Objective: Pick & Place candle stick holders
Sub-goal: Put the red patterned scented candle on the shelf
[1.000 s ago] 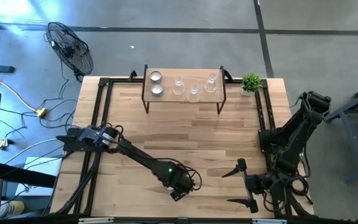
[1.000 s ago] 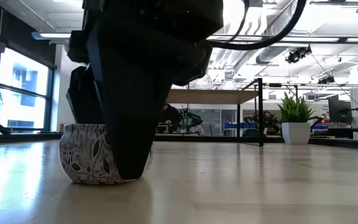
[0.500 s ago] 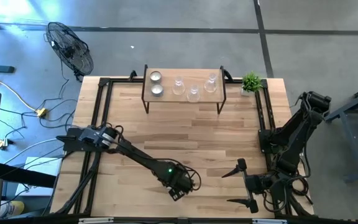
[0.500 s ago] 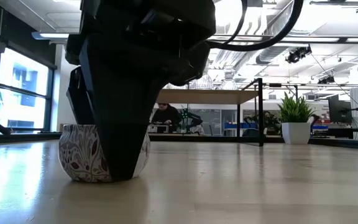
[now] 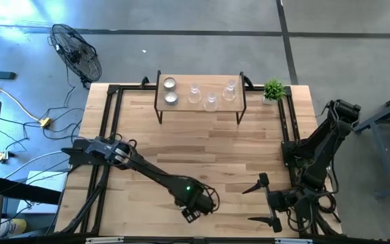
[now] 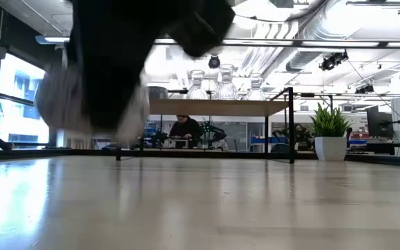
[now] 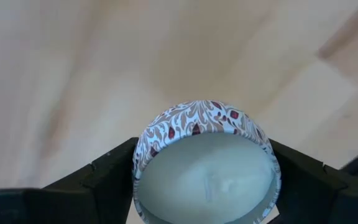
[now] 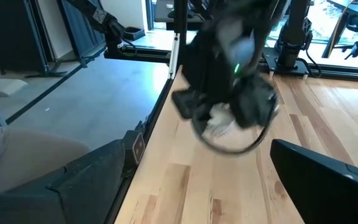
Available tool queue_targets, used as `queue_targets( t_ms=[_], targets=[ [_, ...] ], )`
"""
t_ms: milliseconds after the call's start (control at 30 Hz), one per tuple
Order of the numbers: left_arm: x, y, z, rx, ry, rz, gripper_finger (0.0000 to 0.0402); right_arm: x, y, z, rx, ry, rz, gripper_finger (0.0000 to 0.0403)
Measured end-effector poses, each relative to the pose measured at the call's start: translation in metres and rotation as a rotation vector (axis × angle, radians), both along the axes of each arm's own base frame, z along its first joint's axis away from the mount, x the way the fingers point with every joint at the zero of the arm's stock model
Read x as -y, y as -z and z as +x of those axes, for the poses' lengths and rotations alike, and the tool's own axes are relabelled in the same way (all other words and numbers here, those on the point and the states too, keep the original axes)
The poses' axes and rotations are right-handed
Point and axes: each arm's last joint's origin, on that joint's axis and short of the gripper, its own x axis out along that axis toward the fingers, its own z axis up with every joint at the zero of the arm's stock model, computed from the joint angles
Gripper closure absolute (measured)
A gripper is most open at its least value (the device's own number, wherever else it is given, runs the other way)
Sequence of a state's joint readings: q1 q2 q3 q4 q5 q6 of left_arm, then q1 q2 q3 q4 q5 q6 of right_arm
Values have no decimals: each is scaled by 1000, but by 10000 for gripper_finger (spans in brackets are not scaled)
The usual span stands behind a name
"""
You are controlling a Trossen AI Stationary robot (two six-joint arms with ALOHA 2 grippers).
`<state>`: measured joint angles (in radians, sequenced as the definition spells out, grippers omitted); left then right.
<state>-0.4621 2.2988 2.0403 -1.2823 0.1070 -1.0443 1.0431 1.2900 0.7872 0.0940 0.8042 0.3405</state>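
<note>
Up off the table, left claw (image 7: 207, 180) clenched on patterned tealight cup (image 7: 207, 165), white wax inside, right claw (image 5: 257, 202) released.

Taking the raised shelf (image 5: 200, 95) at the table's far edge as landmark: its top is crowded, two tealight cups (image 5: 170, 91) at its left end and three glass holders (image 5: 210, 96) spread to the right, leaving narrow gaps between them. A small green plant (image 5: 273, 89) stands just right of the shelf. The broad wooden tabletop (image 5: 202, 146) in front of the shelf lies open. Nearer the front edge, the left arm (image 5: 147, 174) crosses diagonally, its left gripper (image 5: 192, 213) clamped on a patterned tealight cup (image 7: 205, 165) lifted off the wood; the right gripper (image 5: 265, 202) waits spread wide at the front right.
</note>
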Motion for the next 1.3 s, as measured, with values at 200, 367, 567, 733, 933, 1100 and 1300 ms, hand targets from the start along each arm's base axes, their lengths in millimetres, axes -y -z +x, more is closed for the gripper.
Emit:
queue_targets(
  t_ms=[200, 367, 567, 733, 933, 1100, 1300],
  targets=[
    [-8, -44, -7, -19, -9, 114, 112, -3, 0, -4, 1, -15, 0, 6],
    [-14, -83, -8, 104, 17, 146, 112, -7, -2, -10, 14, -38, 7, 6],
    [-44, -113, -9, 204, -16, 213, 112, -13, -4, -19, 39, -58, 5, 6],
    [-76, -137, -10, 275, -14, 257, 112, -15, -5, -24, 55, -45, 3, 6],
    [-133, -162, -12, 323, -55, 306, 112, -16, -5, -26, 55, -45, 6, 6],
    [-182, -178, -18, 339, -81, 337, 112, -15, -5, -25, 58, -36, 5, 6],
    [-249, -182, -23, 314, -123, 336, 112, -14, -5, -25, 73, 10, -9, 6]
  ],
)
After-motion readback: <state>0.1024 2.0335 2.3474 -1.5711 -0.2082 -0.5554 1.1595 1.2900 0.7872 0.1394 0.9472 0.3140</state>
